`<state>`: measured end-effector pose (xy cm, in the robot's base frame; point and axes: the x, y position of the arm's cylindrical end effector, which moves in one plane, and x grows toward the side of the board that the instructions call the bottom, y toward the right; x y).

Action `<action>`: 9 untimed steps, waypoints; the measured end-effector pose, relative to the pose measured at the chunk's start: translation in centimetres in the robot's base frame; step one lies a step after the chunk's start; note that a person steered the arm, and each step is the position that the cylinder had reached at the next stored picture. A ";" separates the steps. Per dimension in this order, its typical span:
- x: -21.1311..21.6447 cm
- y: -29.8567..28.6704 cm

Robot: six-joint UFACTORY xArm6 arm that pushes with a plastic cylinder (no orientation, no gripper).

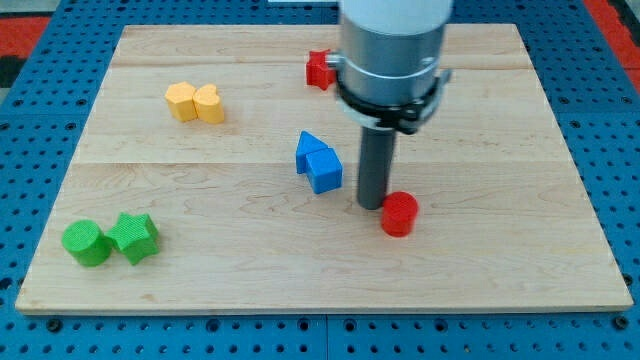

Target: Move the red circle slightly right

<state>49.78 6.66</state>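
Note:
The red circle [399, 213] lies on the wooden board [250, 270], right of the middle and toward the view's bottom. My tip [371, 205] rests on the board just left of the red circle, touching or nearly touching its left side. The rod rises from there to the grey arm body at the view's top. Two blue blocks [318, 163] sit close together left of my tip, a short gap away.
A red star-like block [320, 69] sits near the top edge, partly behind the arm. A yellow hexagon [182, 101] and a yellow heart [209, 104] touch at upper left. A green circle [85, 243] and a green star [134, 238] sit at lower left.

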 end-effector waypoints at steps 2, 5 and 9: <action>1.4 4.4; 3.1 0.8; 8.4 3.6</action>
<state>58.14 10.25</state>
